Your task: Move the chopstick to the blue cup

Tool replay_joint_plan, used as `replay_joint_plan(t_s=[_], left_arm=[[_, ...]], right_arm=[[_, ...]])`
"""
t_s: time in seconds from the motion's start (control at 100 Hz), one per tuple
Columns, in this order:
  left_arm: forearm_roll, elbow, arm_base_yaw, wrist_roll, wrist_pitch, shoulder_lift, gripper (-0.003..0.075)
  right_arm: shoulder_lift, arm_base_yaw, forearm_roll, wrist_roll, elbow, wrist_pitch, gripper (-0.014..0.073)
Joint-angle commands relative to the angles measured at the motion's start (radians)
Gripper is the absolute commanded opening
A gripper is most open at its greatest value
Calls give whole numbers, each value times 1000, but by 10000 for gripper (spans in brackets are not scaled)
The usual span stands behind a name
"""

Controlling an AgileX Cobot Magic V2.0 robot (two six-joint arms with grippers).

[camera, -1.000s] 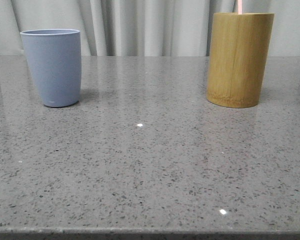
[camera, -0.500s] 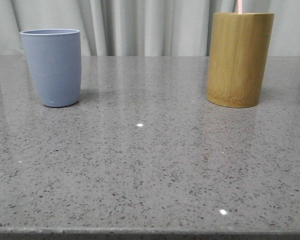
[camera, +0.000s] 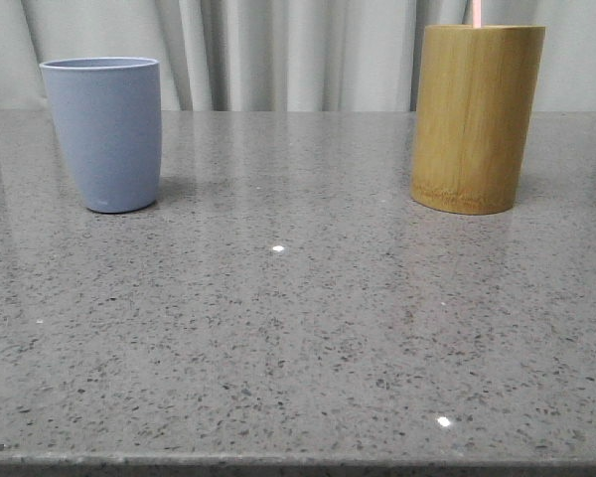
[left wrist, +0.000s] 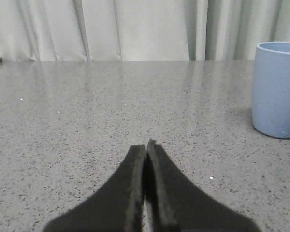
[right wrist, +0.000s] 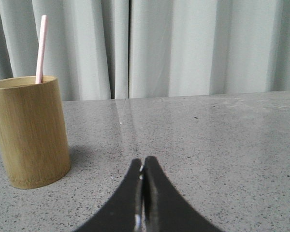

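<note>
Countertop: a grey speckled stone countertop fills the front view, with pale curtains hanging behind its far edge.

Bamboo holder: the tall tan bamboo holder stands upright on the robot's right side of the countertop, well apart from the other cup. It also shows in the right wrist view.

Blue cup: the blue cup stands upright on the left side and looks empty at its rim, though its inside is hidden. It appears again in the left wrist view.

Left gripper: the left gripper hangs low over bare stone with its jaws pressed together, holding nothing.

Right gripper: the right gripper has its jaws closed too, empty, with the holder off to one side ahead of it.

Chopstick: the pale pink chopstick stands in the bamboo holder, leaning slightly, its upper end poking above the rim; the front view catches a short pink tip.

Stage: judged from this, the pick has not begun.

Risks: a closed gripper must open before reaching, or it will knock the stick aside. The stick is thin and leaning, so a pinch could slip or miss. Dragging it against the rim might tip the holder. A skewed release could miss the blue cup.
</note>
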Motion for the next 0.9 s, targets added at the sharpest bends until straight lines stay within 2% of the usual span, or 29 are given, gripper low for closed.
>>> replay_joint_plan(t_s=[0.0,0.16,0.29,0.63,0.7,0.75,0.82,0.89], left_arm=[[-2,0,1,-9,-117,-33,-19],[-8,-57,-1,-9,-87,-33,-19],[-8,-148,-1,-9,12,-15,-19],[-10,-399,-1,-9,240,183,-11],[-10,-446,-1,-9,269,231,38],[-10,-475,-1,-9,271,263,108],[-10,-511,-1,-9,271,304,216],[-10,-542,-1,-9,271,340,317]], right_arm=[[-21,-3,-9,-8,-1,-78,-67],[-19,-2,-9,-8,-55,54,-67],[0,-2,-9,-8,-131,192,-67],[167,-2,-8,-8,-352,407,-60],[208,-2,-8,-8,-394,448,-23],[234,-2,-8,-8,-417,459,18],[269,-2,-8,-8,-443,462,106],[303,-2,-8,-8,-465,462,230]])
